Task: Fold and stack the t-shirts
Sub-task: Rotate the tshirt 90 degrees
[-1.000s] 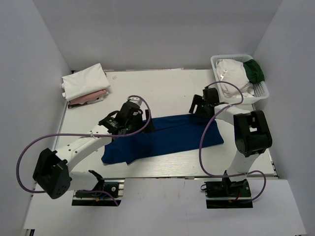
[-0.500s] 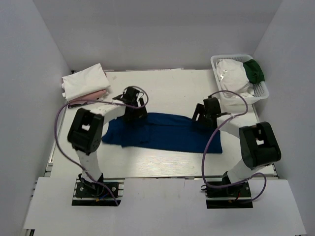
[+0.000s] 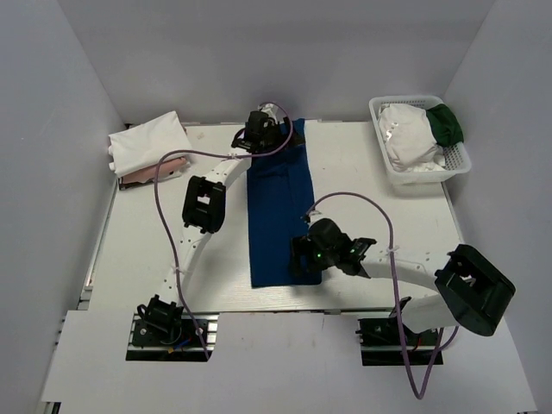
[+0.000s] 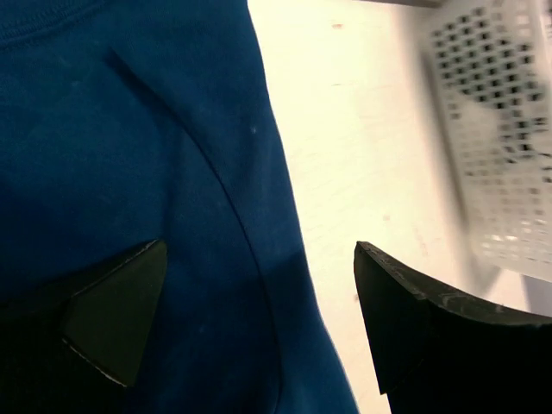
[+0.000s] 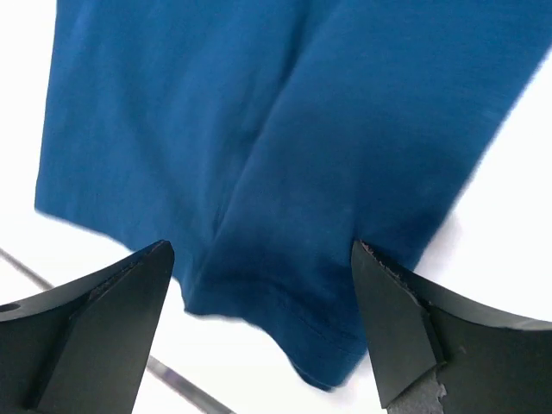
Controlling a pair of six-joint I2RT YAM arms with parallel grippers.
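Note:
The royal-blue t-shirt [image 3: 278, 207] lies as a long narrow folded strip running from the far edge of the table [image 3: 155, 259] to the near one. My left gripper [image 3: 263, 131] hovers open over its far end; in the left wrist view the blue cloth [image 4: 129, 155] fills the left, its edge passing between the open gripper [image 4: 259, 293]. My right gripper [image 3: 306, 257] stands open above the near end; the right wrist view shows the hem [image 5: 285, 319] below the wide-apart gripper [image 5: 263, 276], nothing pinched.
A folded white t-shirt [image 3: 148, 141] rests on a pale pink one [image 3: 159, 170] at the far left. The white lattice basket [image 3: 431, 172] at the far right holds a crumpled white shirt [image 3: 410, 134] and a dark green one [image 3: 447, 123].
The blue shirt, which lay across the table, now lies front to back as a narrower strip. The left gripper moved to the far edge, the right gripper to the near end.

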